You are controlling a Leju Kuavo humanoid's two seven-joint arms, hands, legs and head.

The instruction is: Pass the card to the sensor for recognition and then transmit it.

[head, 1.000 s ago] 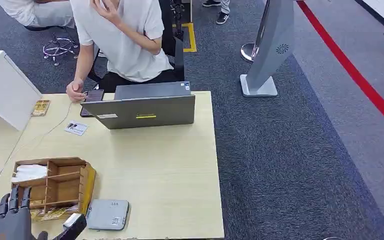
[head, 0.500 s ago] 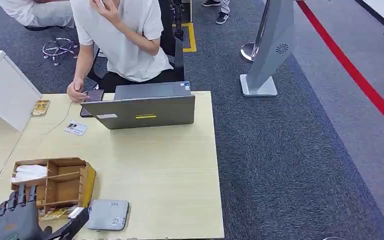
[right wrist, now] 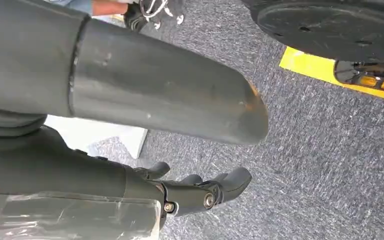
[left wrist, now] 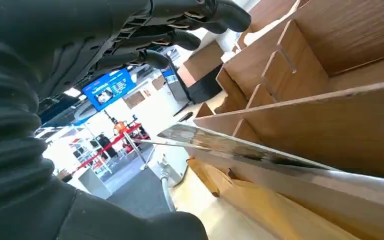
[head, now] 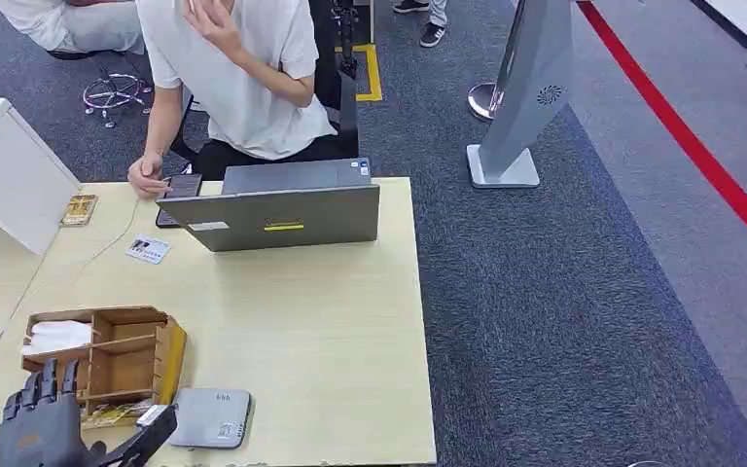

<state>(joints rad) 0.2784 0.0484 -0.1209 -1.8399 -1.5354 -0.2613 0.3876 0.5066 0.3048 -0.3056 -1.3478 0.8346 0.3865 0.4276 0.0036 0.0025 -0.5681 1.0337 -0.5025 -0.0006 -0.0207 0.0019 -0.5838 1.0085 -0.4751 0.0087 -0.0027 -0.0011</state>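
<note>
My left hand (head: 44,430) is at the table's near left corner, fingers spread, right at the near side of the wooden organiser (head: 136,336). Glossy cards (head: 107,416) lie in the organiser's nearest slot, just beside the thumb. In the left wrist view a shiny card (left wrist: 230,145) juts from the wooden organiser (left wrist: 330,60), with the fingers (left wrist: 180,37) to one side of it and the thumb to the other, neither closed on it. The grey flat sensor (head: 211,417) lies right of the organiser. My right hand (right wrist: 200,192) hangs over carpet, holding nothing.
A person sits behind an open grey laptop (head: 282,216) at the table's far side, one hand by a phone (head: 181,190). A small card (head: 147,250) and a yellow packet (head: 79,209) lie at the far left. A white box (head: 5,175) stands left.
My left hand has moved forward and slightly right, closing in on the organiser's nearest slot; its thumb is still well left of the sensor.
</note>
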